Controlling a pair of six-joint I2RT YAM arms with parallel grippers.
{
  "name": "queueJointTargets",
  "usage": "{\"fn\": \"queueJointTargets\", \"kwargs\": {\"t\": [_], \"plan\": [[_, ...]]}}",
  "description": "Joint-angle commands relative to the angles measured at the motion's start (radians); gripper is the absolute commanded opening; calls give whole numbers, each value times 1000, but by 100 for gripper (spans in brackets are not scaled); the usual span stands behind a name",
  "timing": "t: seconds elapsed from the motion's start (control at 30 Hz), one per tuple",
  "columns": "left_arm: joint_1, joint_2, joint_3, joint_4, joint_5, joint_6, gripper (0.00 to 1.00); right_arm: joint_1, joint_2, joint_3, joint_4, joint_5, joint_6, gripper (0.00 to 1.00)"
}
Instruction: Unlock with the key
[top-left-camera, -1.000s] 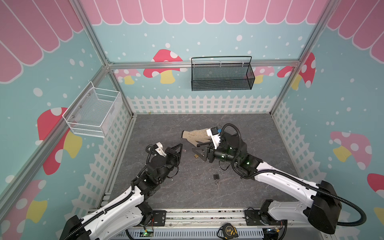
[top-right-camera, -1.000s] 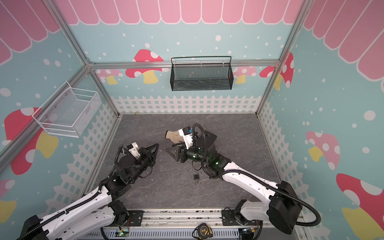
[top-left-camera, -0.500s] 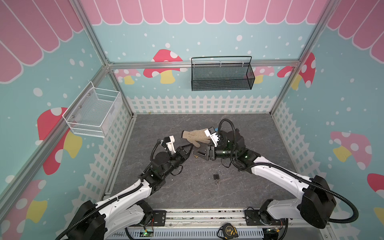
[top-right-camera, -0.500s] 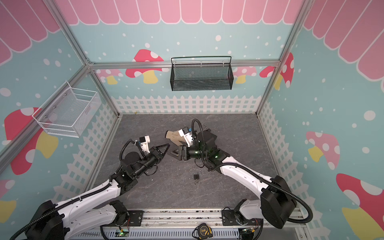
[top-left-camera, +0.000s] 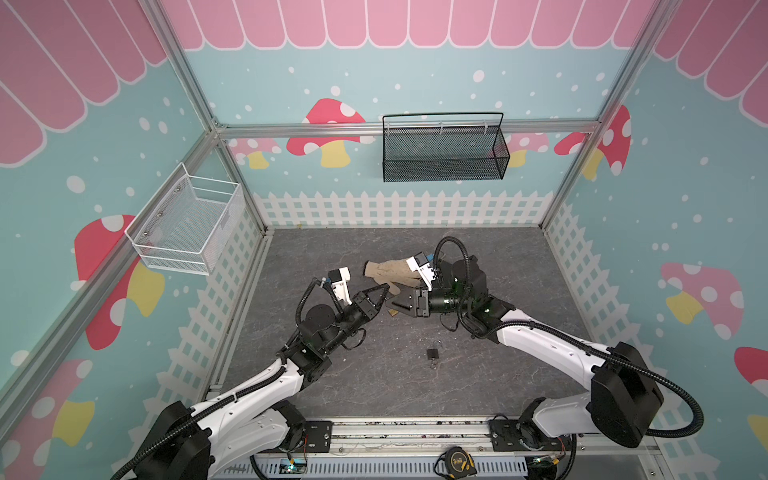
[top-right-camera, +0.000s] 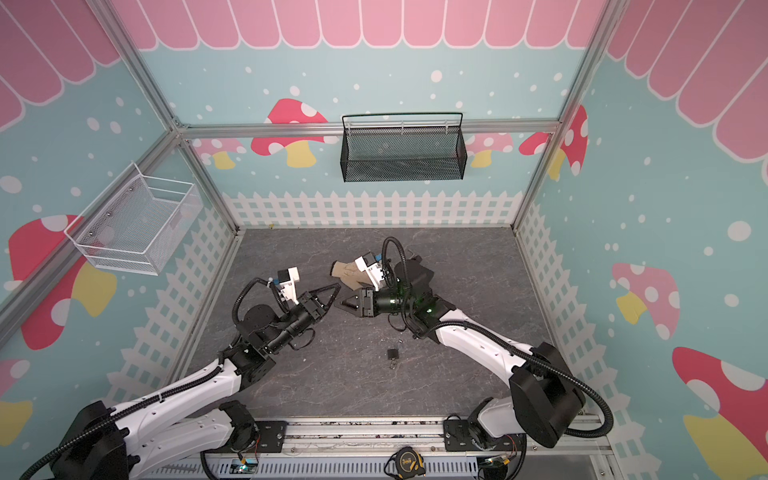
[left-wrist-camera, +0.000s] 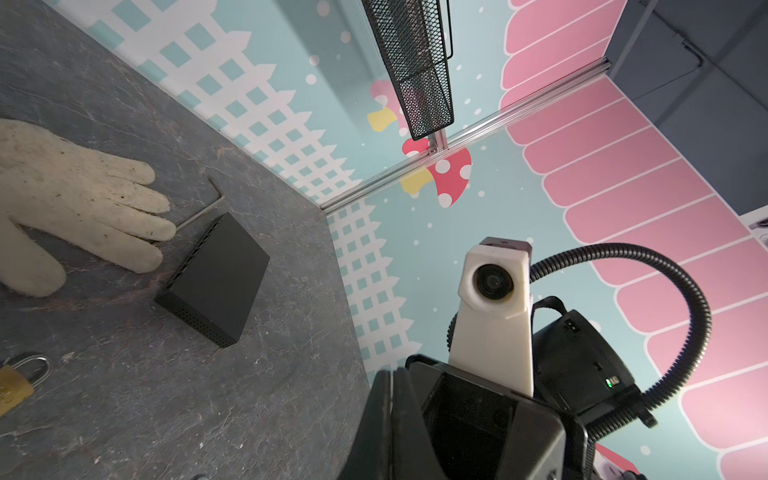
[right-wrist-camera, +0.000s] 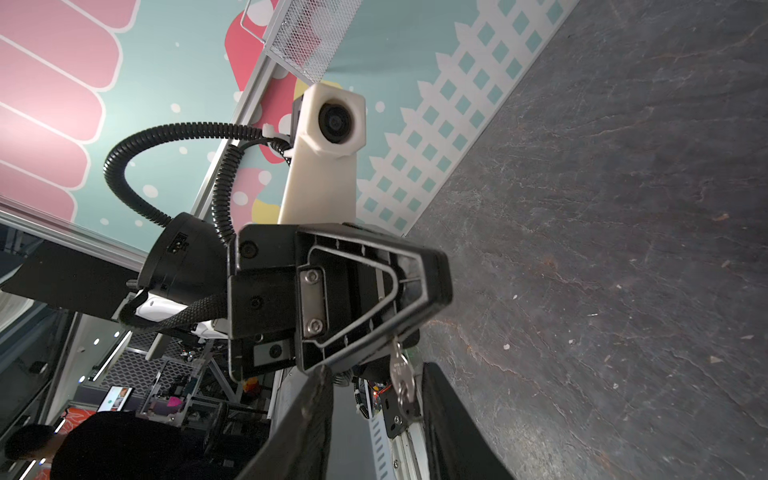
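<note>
The counter (top-left-camera: 374, 386) is a dark grey, slate-like sheet with pale veins. Around it stand printed walls: teal with white dots, red-and-yellow mushrooms, a white picket fence along the foot and pink scallops at the top. The walls are joined by an aluminium frame (top-left-camera: 407, 124). A black mesh basket (top-left-camera: 444, 153) hangs on the back wall and a white wire basket (top-left-camera: 187, 224) on the left wall. A yellow-and-black tape measure (top-left-camera: 457, 460) lies on the front rail; its label is too small to read.

A knitted, cream work glove (left-wrist-camera: 75, 199), speckled with dirt, lies flat towards the back. Its fingertips are just beside a matte black box (left-wrist-camera: 216, 282) with perforated edges and over a thin, L-shaped steel hex key (left-wrist-camera: 199, 216). A brass padlock (left-wrist-camera: 12, 388) with a steel shackle lies on the counter near the glove. A small black padlock (top-left-camera: 432, 354) lies well apart, nearer the front.

The two arms meet tip to tip above the middle of the counter. The left end effector (top-left-camera: 384, 292) is closed on a small silver key (right-wrist-camera: 402, 374), which sticks out beside its triangular black fingers. The right end effector (top-left-camera: 394, 305) has its jaws apart. In the right wrist view the key sits between its fingers (right-wrist-camera: 307, 424), close to one of them; contact cannot be told.
</note>
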Motion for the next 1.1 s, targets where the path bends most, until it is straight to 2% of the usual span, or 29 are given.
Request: {"fn": "queueJointTargets", "kwargs": {"t": [0.0,0.43,0.8,1.07], "plan": [[5,-14,8,42,24,20,0,-10,1,-22,54,-28,23,37],[5,-11,18,57,33,27,0,-18,33,-38,125,-63,62,25],[5,-2,24,53,34,43,0,-24,41,-51,151,-68,74,9],[4,2,34,35,36,56,0,-27,38,-49,153,-68,72,1]]}}
